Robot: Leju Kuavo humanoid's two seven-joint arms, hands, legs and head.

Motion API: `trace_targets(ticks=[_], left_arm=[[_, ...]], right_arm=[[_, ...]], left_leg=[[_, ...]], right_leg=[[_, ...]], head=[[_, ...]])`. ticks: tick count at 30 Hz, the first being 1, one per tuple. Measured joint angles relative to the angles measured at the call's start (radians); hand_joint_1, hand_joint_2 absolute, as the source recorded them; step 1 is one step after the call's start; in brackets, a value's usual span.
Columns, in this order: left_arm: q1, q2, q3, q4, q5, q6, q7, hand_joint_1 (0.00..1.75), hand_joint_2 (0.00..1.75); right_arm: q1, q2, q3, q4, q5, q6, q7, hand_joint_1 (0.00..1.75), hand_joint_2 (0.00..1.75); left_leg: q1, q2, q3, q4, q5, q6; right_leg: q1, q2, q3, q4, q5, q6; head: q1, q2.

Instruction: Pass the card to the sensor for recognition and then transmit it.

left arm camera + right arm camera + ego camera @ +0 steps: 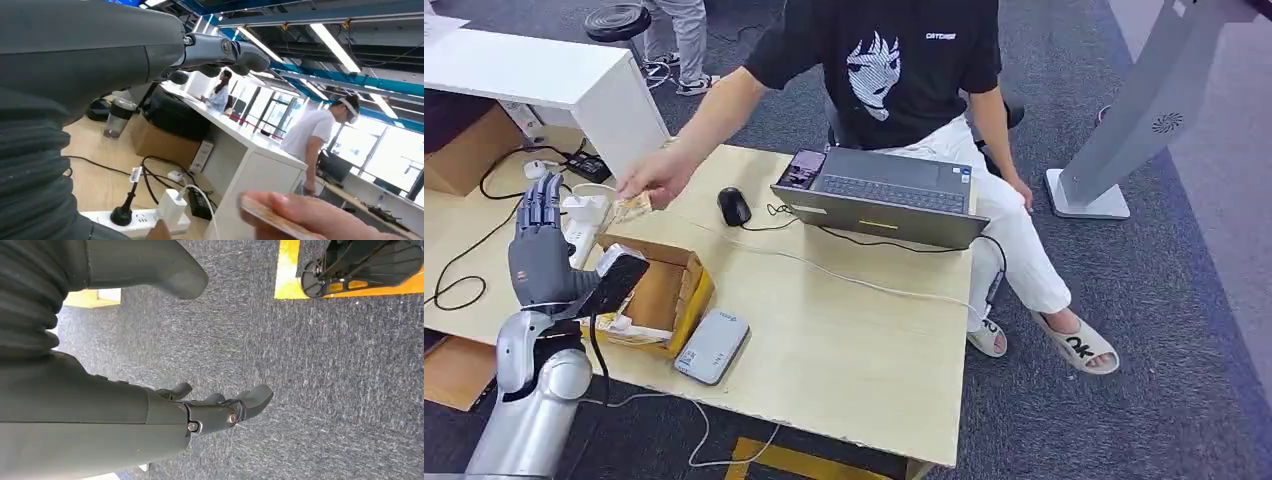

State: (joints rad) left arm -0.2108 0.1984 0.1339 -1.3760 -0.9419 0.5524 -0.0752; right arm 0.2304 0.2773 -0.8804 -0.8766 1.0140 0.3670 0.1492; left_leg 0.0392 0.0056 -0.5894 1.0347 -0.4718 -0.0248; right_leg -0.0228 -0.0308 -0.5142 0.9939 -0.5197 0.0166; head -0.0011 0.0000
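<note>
Fingers (542,200) of the left hand (539,250) stand spread and empty beside the card (632,208), offered by a person's hand (656,176) near the desk's (844,340) far-left edge; thin, stiff, probably slippery, best pinched by its free edge.

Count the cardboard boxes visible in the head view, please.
2: an open cardboard box on the table beside the left hand, another box under the white counter. Others may be hidden.

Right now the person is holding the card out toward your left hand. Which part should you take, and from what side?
Take the card by its free end, the one jutting toward the left hand, away from the person's hand pinching the other end. It lies roughly flat, so come in from the robot's side, thumb under and fingers over. The left hand is raised, open and apart from it.
</note>
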Motion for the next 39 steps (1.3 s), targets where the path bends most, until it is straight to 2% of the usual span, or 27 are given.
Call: trace_targets(ticks=[8,17,18,27,35,39], left_arm=[[0.0,0.003,0.0,0.0,-0.011,-0.011,0.005,0.0,1.75],[0.0,0.013,-0.01,0.0,-0.085,-0.003,0.006,0.02,1.75],[0.0,0.016,-0.013,0.0,-0.092,-0.003,0.006,1.75,1.75],[0.021,0.028,-0.023,0.0,-0.08,-0.006,0.011,1.75,1.75],[0.039,0.028,-0.023,-0.019,-0.071,-0.021,0.012,1.75,1.75],[0.051,0.027,-0.026,-0.033,-0.072,-0.05,0.017,1.75,1.75]], right_arm=[[-0.016,0.0,-0.027,0.009,0.036,0.0,-0.021,0.0,1.75],[-0.073,-0.023,-0.092,0.074,0.11,0.0,-0.081,0.0,1.75],[-0.077,-0.023,-0.098,0.077,0.117,0.0,-0.084,0.0,1.75],[-0.081,-0.017,-0.122,0.072,0.134,0.0,-0.071,0.0,1.75],[-0.08,-0.016,-0.114,0.069,0.069,0.0,-0.044,0.0,1.75],[-0.078,-0.016,-0.086,0.059,0.015,0.0,-0.01,0.0,1.75]], left_leg=[[0.0,0.0,0.0,0.0,0.0,0.0],[0.0,0.001,0.0,0.0,0.0,0.0],[0.0,0.001,0.0,0.0,0.0,0.0],[0.0,0.001,0.0,0.0,0.0,0.0],[0.0,0.001,0.0,0.0,0.0,0.0],[0.0,0.001,0.0,0.0,0.0,0.0]], right_leg=[[0.0,0.0,0.0,0.0,0.0,0.0],[0.0,0.001,-0.002,0.0,0.0,0.0],[0.0,0.001,-0.001,0.0,0.0,0.0],[0.0,0.001,-0.001,0.0,0.0,0.0],[0.0,0.002,-0.001,0.0,0.0,0.0],[0.0,0.002,-0.002,0.0,0.0,0.0]], head=[[0.0,0.0],[0.0,0.0],[0.0,0.0],[0.0,0.0],[0.0,0.0],[0.0,0.0]])
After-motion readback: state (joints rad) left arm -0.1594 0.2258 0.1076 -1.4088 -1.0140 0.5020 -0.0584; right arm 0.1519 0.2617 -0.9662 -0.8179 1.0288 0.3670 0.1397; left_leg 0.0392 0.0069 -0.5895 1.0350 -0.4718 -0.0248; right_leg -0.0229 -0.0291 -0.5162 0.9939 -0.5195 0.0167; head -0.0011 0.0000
